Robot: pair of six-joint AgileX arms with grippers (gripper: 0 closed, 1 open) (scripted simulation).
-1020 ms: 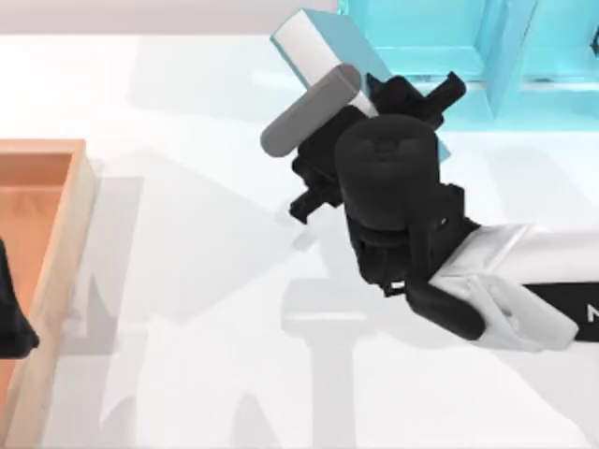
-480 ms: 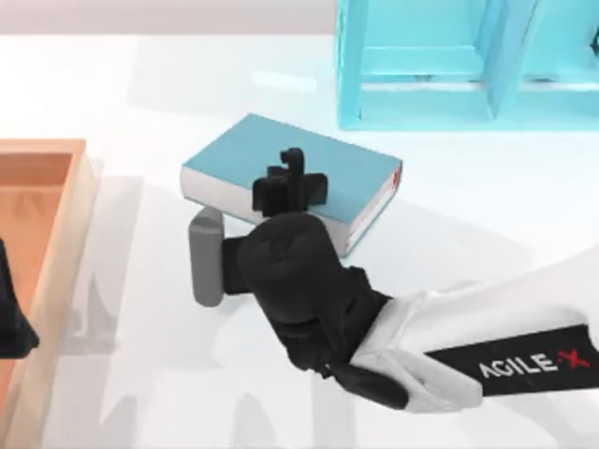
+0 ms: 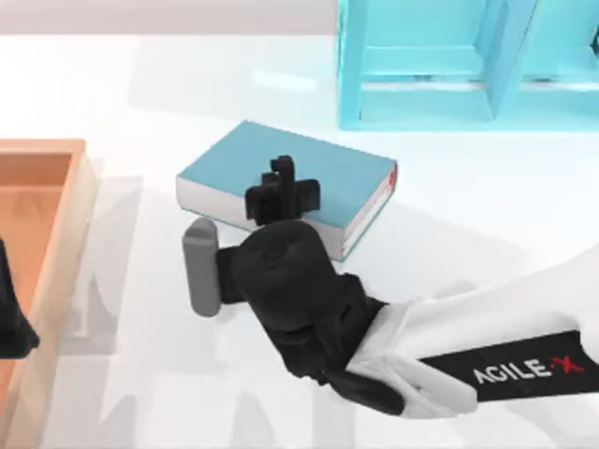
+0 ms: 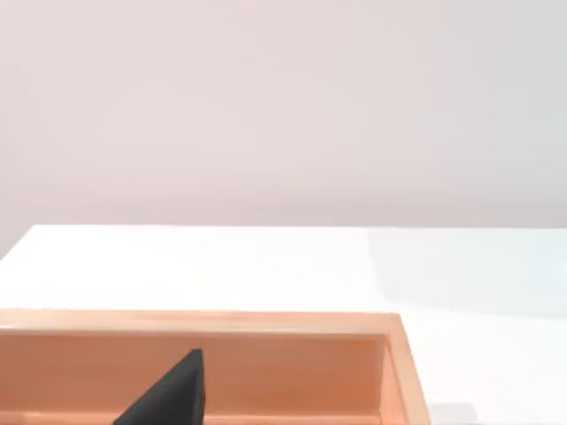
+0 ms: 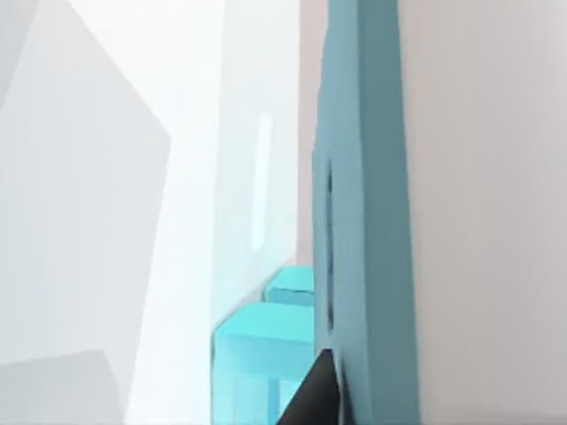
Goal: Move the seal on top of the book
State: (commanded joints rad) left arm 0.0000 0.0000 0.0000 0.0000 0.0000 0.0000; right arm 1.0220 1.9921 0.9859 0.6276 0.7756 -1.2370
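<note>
- Right tool grips the book (image 3: 323, 173) at its near edge; arm reaches in from the desk's right side.
- Right tool's state: closed on the book.
- Book is held level above mid-desk, teal cover up, white page edges facing front, red spine tip at its right corner.
- Seal: can't make it out w/ certainty; nothing tan visible at the tool.
- Grey cylinder (image 3: 200, 267) on the right arm's wrist, just in front of the book's front-left corner.
- Cyan shelf unit (image 3: 449, 65) behind the book, apart from it.
- Orange-brown tray (image 3: 65, 215) at desk's left edge; left tool (image 3: 14, 323) parked over it, state can't tell.
- Desk (image 3: 140, 94) white.
</note>
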